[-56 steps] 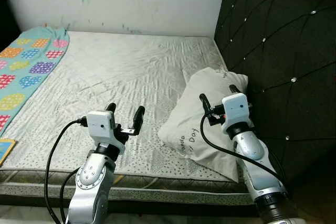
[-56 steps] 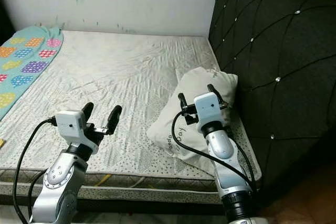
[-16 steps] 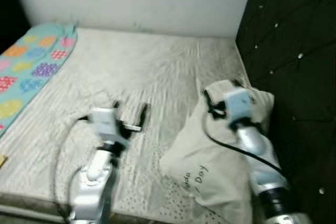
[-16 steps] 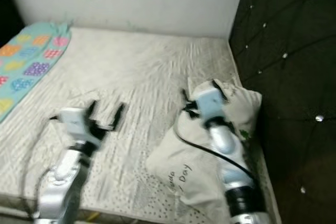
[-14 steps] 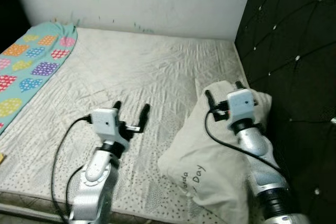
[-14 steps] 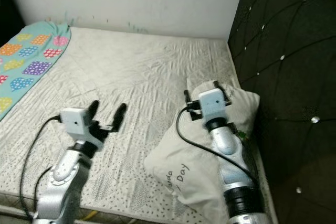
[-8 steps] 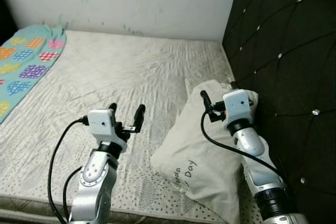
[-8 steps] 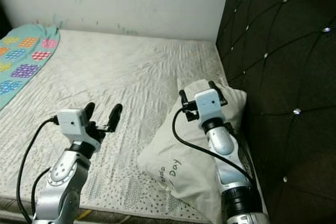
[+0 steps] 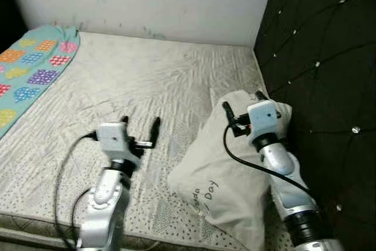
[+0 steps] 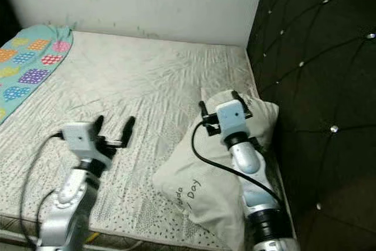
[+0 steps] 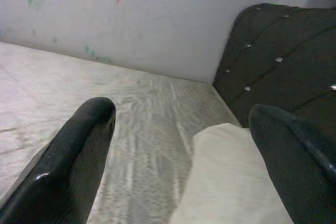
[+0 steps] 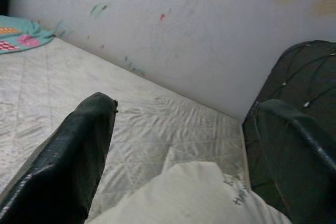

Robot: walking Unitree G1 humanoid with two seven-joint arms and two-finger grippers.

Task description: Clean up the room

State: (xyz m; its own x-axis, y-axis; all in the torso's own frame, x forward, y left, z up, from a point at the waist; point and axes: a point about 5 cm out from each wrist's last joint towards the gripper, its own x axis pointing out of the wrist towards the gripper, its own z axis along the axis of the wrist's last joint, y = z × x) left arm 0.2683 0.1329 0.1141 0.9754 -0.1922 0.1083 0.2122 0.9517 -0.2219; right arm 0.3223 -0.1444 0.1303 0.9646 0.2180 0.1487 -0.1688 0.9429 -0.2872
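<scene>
Left tool fingers apart above bare mattress. Right tool fingers apart over white pillow beside dark headboard.

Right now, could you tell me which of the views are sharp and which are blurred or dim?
Left eye view: slightly soft, the left pincer smeared. Right eye view: a little crisper, the print on the pillow visible. Left wrist view: fingers large and out of focus, the mattress blurred. Right wrist view: clearer, the wall evenly lit, no glare.

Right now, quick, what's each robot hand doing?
Left end effector: open, holding nothing, above the mattress.
Right end effector: open, holding nothing, over the pillow.
</scene>
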